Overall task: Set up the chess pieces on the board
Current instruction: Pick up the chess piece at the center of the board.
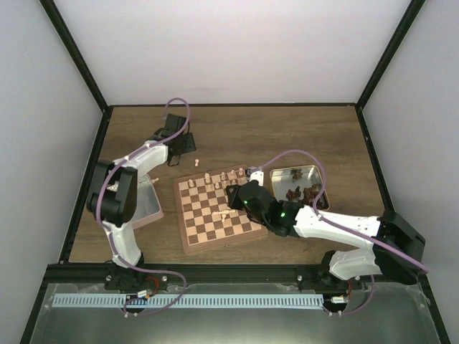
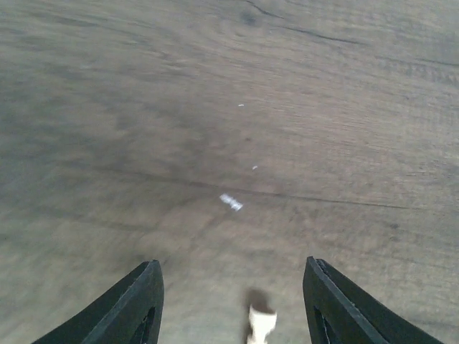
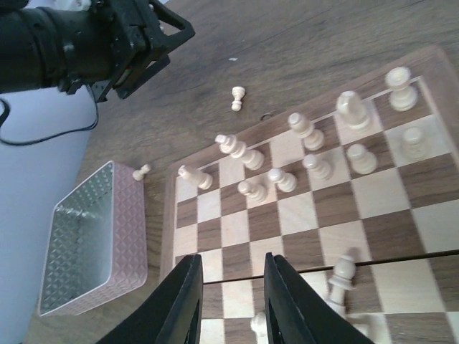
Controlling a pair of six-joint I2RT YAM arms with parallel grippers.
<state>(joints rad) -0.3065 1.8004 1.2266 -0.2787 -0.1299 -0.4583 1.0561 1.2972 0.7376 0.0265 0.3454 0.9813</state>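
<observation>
The board (image 1: pixel 204 229) lies mid-table, with several cream chess pieces (image 1: pixel 215 177) standing in its far rows and one (image 1: pixel 224 213) lying near the middle. My right gripper (image 1: pixel 233 195) hovers over the board's right part. In the right wrist view it (image 3: pixel 228 276) is open and empty above the squares, with cream pieces (image 3: pixel 251 154) beyond it and another cream piece (image 3: pixel 343 276) just to its right. My left gripper (image 1: pixel 185 148) is open over bare table beyond the board. A loose cream piece (image 2: pixel 262 324) lies between its jaws, untouched. It also shows in the top view (image 1: pixel 195 160).
A silver tin (image 1: pixel 316 176) right of the board holds dark brown pieces (image 1: pixel 297 192). Another tin (image 3: pixel 93 240) stands left of the board, partly under the left arm (image 1: pixel 115 190). A cream piece (image 3: pixel 141 171) lies by its far corner. Black frame posts edge the table.
</observation>
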